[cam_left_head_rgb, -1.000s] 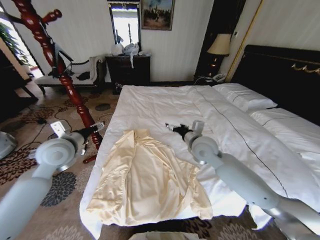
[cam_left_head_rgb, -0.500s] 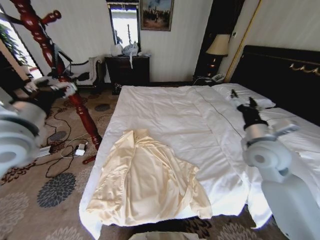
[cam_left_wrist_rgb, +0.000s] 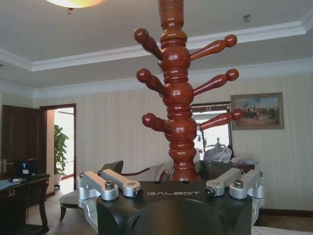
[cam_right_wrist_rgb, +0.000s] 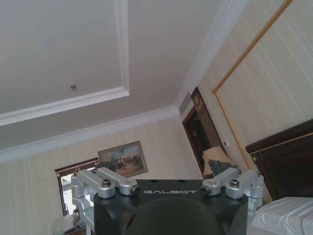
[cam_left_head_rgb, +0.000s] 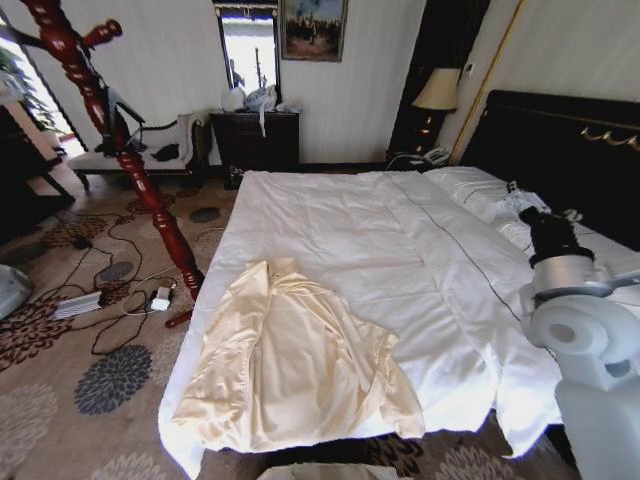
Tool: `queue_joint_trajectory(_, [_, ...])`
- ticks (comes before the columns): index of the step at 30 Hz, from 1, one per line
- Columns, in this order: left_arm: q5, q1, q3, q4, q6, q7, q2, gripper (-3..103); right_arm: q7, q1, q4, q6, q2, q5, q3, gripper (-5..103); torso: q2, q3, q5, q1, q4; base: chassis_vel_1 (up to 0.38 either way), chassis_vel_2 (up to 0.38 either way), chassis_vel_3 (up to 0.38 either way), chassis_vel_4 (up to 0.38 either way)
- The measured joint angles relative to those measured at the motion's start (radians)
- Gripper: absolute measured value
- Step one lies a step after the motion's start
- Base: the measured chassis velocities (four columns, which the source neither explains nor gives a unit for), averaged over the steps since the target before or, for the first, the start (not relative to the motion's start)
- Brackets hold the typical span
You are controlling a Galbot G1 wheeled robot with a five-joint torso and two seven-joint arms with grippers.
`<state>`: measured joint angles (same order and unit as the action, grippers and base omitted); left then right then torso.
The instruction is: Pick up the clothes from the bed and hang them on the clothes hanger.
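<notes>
The clothes [cam_left_head_rgb: 290,360], one pale cream-yellow shirt, lie spread flat on the near left corner of the bed [cam_left_head_rgb: 350,220], collar toward the far wall. Left of the bed stands the clothes hanger [cam_left_head_rgb: 130,165], a red-brown turned wood stand. My right gripper [cam_left_head_rgb: 523,197] is raised over the bed's right side by the pillows, far from the shirt. In the right wrist view the right gripper [cam_right_wrist_rgb: 171,188] points at ceiling and wall, open and empty. In the left wrist view the left gripper [cam_left_wrist_rgb: 171,190] is open and empty, facing the clothes hanger [cam_left_wrist_rgb: 178,98] and its knobbed pegs close ahead.
Cables and a power strip [cam_left_head_rgb: 120,290] lie on the patterned carpet left of the stand. A white-cushioned bench [cam_left_head_rgb: 130,150] and a dark dresser [cam_left_head_rgb: 258,138] stand by the far wall. A lamp [cam_left_head_rgb: 437,90] and the black headboard [cam_left_head_rgb: 570,150] are at the right.
Both arms have swung away from over the bed: the left one up and out to the left, the right one to the right by the pillows. The shirt has not moved.
</notes>
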<state>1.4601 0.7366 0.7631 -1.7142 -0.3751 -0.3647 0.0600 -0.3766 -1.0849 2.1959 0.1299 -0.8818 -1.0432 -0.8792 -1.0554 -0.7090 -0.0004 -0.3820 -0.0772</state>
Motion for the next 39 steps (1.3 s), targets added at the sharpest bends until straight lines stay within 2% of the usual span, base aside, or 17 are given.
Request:
queue_joint_trajectory(2, [0.013,0.011,-0.002,0.047,0.023,0.054,-0.012,100,-0.004,0.027,-0.013,0.004,0.0,0.0,0.03,100,0.0,0.0,0.0004,0.0,-0.0007,0.0,0.0,0.0,0.0])
queue_joint_trajectory(10, [0.047,0.016,-0.004,0.065,0.048,0.086,0.006,100,-0.012,0.039,-0.01,0.01,-0.025,0.004,0.06,100,0.0,0.0,0.0003,0.0,-0.0006,0.0,0.0,0.0,0.0])
queue_joint_trajectory(13, [0.056,0.052,-0.01,-0.076,0.027,0.01,0.11,100,-0.016,0.013,-0.001,0.012,-0.038,0.011,0.045,100,0.0,0.0,0.0005,0.0,-0.0007,0.0,0.0,0.0,0.0])
queue_joint_trajectory(14, [0.056,0.052,-0.01,-0.076,0.027,0.01,0.11,100,-0.016,0.013,-0.001,0.012,-0.038,0.011,0.045,100,0.0,0.0,0.0005,0.0,-0.0007,0.0,0.0,0.0,0.0])
queue_joint_trajectory(17, [-0.035,0.132,-0.02,-0.202,0.034,-0.053,0.252,100,-0.017,-0.002,0.009,0.012,-0.052,0.012,0.029,100,0.0,0.0,0.0007,0.0,-0.0014,0.0,0.0,0.0,0.0])
queue_joint_trajectory(19, [-0.068,0.156,-0.025,-0.223,0.052,-0.055,0.287,100,-0.017,-0.005,0.011,0.012,-0.054,0.013,0.024,100,0.0,0.0,0.0001,0.0,-0.0012,0.0,0.0,0.0,0.0])
queue_joint_trajectory(22, [-0.215,0.202,-0.124,-0.257,0.12,-0.024,0.441,100,-0.015,-0.011,0.008,0.012,-0.072,0.019,0.003,100,0.0,0.0,-0.0002,0.0,0.0001,0.0,0.0,0.0,0.0])
queue_joint_trajectory(23, [-0.215,0.202,-0.124,-0.257,0.12,-0.024,0.441,100,-0.015,-0.011,0.008,0.012,-0.072,0.019,0.003,100,0.0,0.0,-0.0002,0.0,0.0001,0.0,0.0,0.0,0.0])
queue_joint_trajectory(25, [-0.339,0.174,-0.228,-0.214,0.168,0.02,0.532,100,-0.014,-0.01,-0.004,0.012,-0.091,0.025,-0.005,100,0.0,0.0,0.0008,0.0,-0.0007,0.0,0.0,0.0,0.0])
queue_joint_trajectory(27, [-0.412,0.145,-0.292,-0.164,0.197,0.047,0.578,100,-0.013,-0.009,-0.013,0.011,-0.103,0.032,-0.006,100,0.0,0.0,0.0007,0.0,-0.001,0.0,0.0,0.0,0.0])
queue_joint_trajectory(28, [-0.412,0.145,-0.292,-0.164,0.197,0.047,0.578,100,-0.013,-0.009,-0.013,0.011,-0.103,0.032,-0.006,100,0.0,0.0,0.0007,0.0,-0.001,0.0,0.0,0.0,0.0])
queue_joint_trajectory(30, [-0.506,0.092,-0.384,-0.07,0.236,0.088,0.663,100,-0.009,-0.009,-0.032,0.008,-0.122,0.049,-0.006,100,0.0,0.0,0.001,0.0,-0.0003,0.0,0.0,0.0,0.0])
queue_joint_trajectory(32, [-0.552,0.035,-0.432,0.009,0.254,0.113,0.748,100,-0.007,-0.011,-0.045,0.006,-0.129,0.059,-0.006,100,0.0,0.0,0.0002,0.0,0.0,0.0,0.0,0.0,0.0])
queue_joint_trajectory(33, [-0.552,0.035,-0.432,0.009,0.254,0.113,0.748,100,-0.007,-0.011,-0.045,0.006,-0.129,0.059,-0.006,100,0.0,0.0,0.0002,0.0,0.0,0.0,0.0,0.0,0.0])
queue_joint_trajectory(36, [-0.603,-0.114,-0.505,0.185,0.286,0.166,0.896,100,-0.002,-0.009,-0.078,0.0,-0.135,0.078,0.0,100,0.0,0.0,0.0003,0.0,-0.0007,0.0,0.0,0.0,0.0])
queue_joint_trajectory(37, [-0.603,-0.114,-0.505,0.185,0.286,0.166,0.896,100,-0.002,-0.009,-0.078,0.0,-0.135,0.078,0.0,100,0.0,0.0,0.0003,0.0,-0.0007,0.0,0.0,0.0,0.0])
queue_joint_trajectory(39, [-0.622,-0.252,-0.581,0.308,0.301,0.185,0.967,100,0.0,0.003,-0.105,-0.002,-0.14,0.087,0.011,100,0.0,0.0,0.0002,0.0,-0.0016,0.0,0.0,0.0,0.0])
